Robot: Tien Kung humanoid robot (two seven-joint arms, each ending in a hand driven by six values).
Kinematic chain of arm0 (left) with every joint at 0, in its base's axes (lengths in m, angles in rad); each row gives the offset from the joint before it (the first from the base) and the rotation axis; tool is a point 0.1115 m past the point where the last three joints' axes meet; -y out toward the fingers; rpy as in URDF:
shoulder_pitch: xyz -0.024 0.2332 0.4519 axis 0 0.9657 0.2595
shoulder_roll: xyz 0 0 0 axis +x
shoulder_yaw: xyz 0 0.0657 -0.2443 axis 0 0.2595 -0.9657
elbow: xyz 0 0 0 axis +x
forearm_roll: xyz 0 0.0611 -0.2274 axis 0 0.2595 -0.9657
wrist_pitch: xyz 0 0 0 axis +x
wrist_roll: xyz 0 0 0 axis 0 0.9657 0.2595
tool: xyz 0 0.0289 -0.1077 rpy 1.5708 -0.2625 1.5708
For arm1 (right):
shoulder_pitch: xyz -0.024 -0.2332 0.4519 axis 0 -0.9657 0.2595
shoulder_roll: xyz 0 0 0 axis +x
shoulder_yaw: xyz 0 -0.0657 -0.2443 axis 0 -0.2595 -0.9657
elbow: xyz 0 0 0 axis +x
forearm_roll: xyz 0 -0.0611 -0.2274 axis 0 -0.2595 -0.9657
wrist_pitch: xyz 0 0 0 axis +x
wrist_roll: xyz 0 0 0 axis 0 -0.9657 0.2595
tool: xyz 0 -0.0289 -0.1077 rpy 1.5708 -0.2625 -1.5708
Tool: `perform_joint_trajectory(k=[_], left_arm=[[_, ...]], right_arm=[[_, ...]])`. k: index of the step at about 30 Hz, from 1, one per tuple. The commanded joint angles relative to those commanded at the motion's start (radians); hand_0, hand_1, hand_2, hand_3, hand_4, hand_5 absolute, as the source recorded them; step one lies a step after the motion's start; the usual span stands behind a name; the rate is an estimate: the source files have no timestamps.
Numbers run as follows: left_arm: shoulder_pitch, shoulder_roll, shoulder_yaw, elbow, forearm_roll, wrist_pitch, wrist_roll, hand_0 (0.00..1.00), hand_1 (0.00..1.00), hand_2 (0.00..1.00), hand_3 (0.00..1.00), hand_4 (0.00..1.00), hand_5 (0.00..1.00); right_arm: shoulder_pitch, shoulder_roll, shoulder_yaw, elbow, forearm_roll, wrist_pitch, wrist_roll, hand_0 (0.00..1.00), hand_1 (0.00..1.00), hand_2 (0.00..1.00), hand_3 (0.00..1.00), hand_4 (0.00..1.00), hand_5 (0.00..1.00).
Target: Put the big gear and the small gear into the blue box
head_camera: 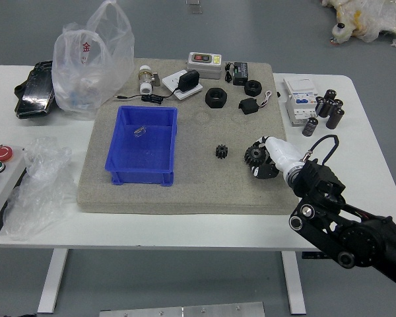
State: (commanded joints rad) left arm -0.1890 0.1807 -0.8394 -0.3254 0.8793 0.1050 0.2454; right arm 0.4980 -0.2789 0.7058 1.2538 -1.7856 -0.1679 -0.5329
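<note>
A robot's right hand (279,154) reaches in from the lower right of the frame, over a grey mat (198,191) on a white desk (165,231). It holds the big gear (255,156), a dark toothed wheel, right of centre; the fingers are drawn in around it. Whether the gear is fully clear of the mat cannot be told from this angle. The small gear (222,151), also dark, lies on the mat just left of the held one, near the middle of the frame. Well to the left is the blue box (143,144), open at the top, with a small clear scrap (140,131) inside. The step in hand appears to be picking up the big gear. The next move calls for a firm grip, a lift high enough to pass over the small gear and box wall, then a leftward carry and release inside.
</note>
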Motion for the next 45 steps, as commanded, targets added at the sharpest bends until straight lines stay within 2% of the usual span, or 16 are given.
perform_joint_trajectory(k=[5, 11, 16, 20, 27, 35, 36, 41, 42, 45], left_arm=[[0.0, 0.0, 0.008, 0.001, -0.006, 0.0, -0.005, 0.653, 0.606, 0.571, 0.695, 0.673, 0.352], [0.0, 0.0, 0.002, -0.001, 0.002, -0.005, 0.005, 0.653, 0.606, 0.571, 0.695, 0.672, 0.351], [-0.002, 0.002, -0.001, -0.002, 0.007, -0.008, 0.01, 0.652, 0.606, 0.571, 0.695, 0.669, 0.347], [-0.004, 0.004, -0.005, -0.003, 0.012, -0.01, 0.014, 0.652, 0.604, 0.57, 0.691, 0.667, 0.345], [-0.002, 0.008, -0.016, -0.006, 0.021, -0.015, 0.027, 0.652, 0.604, 0.57, 0.688, 0.664, 0.342], [-0.005, 0.011, -0.023, -0.008, 0.029, -0.019, 0.034, 0.652, 0.604, 0.57, 0.687, 0.664, 0.341], [-0.005, 0.011, -0.023, -0.008, 0.029, -0.02, 0.034, 0.652, 0.604, 0.57, 0.686, 0.663, 0.341], [-0.006, 0.013, -0.026, -0.009, 0.033, -0.021, 0.037, 0.652, 0.604, 0.57, 0.686, 0.663, 0.341], [-0.005, 0.013, -0.026, -0.009, 0.034, -0.021, 0.037, 0.652, 0.603, 0.57, 0.686, 0.663, 0.34], [-0.005, 0.013, -0.028, -0.009, 0.036, -0.022, 0.039, 0.652, 0.603, 0.57, 0.686, 0.663, 0.34]], right_arm=[[0.02, 0.004, -0.015, 0.025, 0.052, -0.031, 0.062, 0.314, 0.497, 0.274, 0.481, 0.432, 0.002], [0.099, 0.034, -0.051, 0.035, 0.071, -0.083, 0.127, 0.318, 0.493, 0.269, 0.482, 0.431, 0.002], [0.189, 0.08, -0.125, 0.005, 0.121, -0.153, 0.19, 0.316, 0.494, 0.269, 0.488, 0.436, 0.002], [0.253, 0.111, -0.196, -0.029, 0.141, -0.179, 0.21, 0.316, 0.495, 0.272, 0.498, 0.442, 0.002], [0.333, 0.152, -0.31, -0.079, 0.15, -0.177, 0.213, 0.325, 0.505, 0.277, 0.507, 0.45, 0.002], [0.384, 0.181, -0.401, -0.088, 0.181, -0.143, 0.242, 0.349, 0.512, 0.285, 0.521, 0.455, 0.002], [0.385, 0.182, -0.404, -0.091, 0.189, -0.141, 0.248, 0.454, 0.601, 0.564, 0.61, 0.507, 0.002], [0.388, 0.186, -0.412, -0.108, 0.212, -0.149, 0.275, 0.454, 0.601, 0.564, 0.61, 0.507, 0.002], [0.389, 0.187, -0.413, -0.111, 0.214, -0.151, 0.277, 0.483, 0.647, 0.628, 0.65, 0.47, 0.037], [0.39, 0.192, -0.417, -0.12, 0.216, -0.145, 0.275, 0.483, 0.647, 0.628, 0.65, 0.47, 0.037]])
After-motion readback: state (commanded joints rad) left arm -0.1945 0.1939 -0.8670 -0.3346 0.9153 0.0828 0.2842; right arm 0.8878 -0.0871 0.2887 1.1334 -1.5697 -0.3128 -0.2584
